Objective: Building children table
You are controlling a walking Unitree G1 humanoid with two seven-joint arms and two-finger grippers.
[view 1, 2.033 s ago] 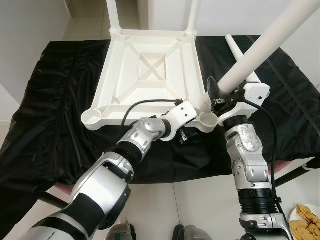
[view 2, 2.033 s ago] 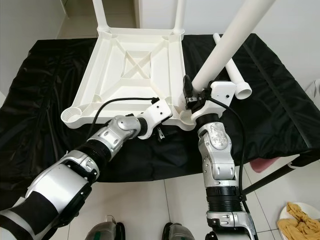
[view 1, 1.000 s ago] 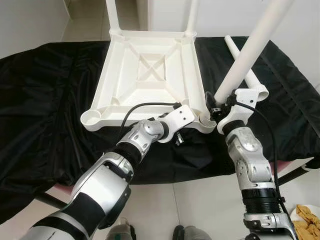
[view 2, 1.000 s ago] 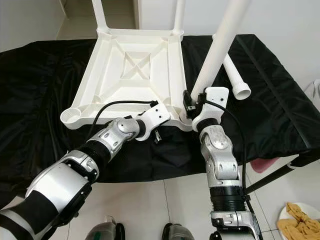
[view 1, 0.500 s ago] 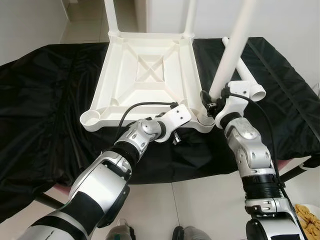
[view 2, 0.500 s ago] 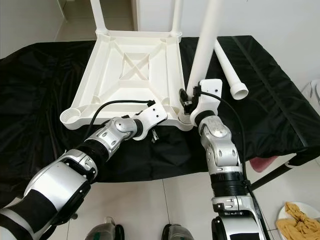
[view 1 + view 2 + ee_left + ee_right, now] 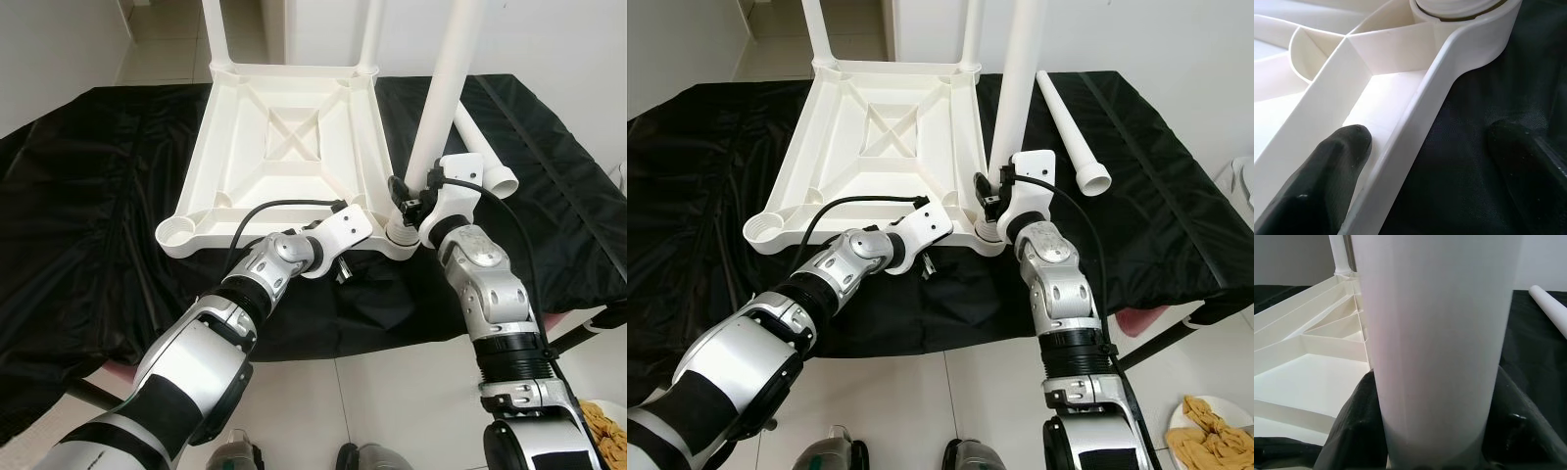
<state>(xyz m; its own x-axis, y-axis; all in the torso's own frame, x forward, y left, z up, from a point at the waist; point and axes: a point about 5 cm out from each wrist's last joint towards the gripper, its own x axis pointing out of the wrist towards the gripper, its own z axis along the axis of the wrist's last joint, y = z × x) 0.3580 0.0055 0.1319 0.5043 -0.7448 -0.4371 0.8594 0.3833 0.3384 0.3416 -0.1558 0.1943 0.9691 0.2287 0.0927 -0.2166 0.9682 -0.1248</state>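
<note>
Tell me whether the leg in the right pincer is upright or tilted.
Upright. The leg rises nearly straight from the corner socket of the overturned tabletop, with the right pincer clamped near its base.

Black-draped surface [image 7: 118, 176] under upturned tabletop [image 7: 284, 147], loose leg [image 7: 1073, 132].

Readable text: we find none in any view.
White plastic upturned tabletop [image 7: 284, 147]: we see plain moulded ribs, with no lettering, label or number.
White plastic tube leg held upright [image 7: 446, 93]: we see a bare surface, no print or sticker.
Loose white plastic tube leg lying on the cloth [image 7: 1070, 132]: we read nothing on it.
Black crinkled cloth under the parts [image 7: 108, 196]: we see no tag and no brand mark.
Silver robot arms and white wrist housings [image 7: 1032, 178]: we make out no readable marking at this size.
</note>
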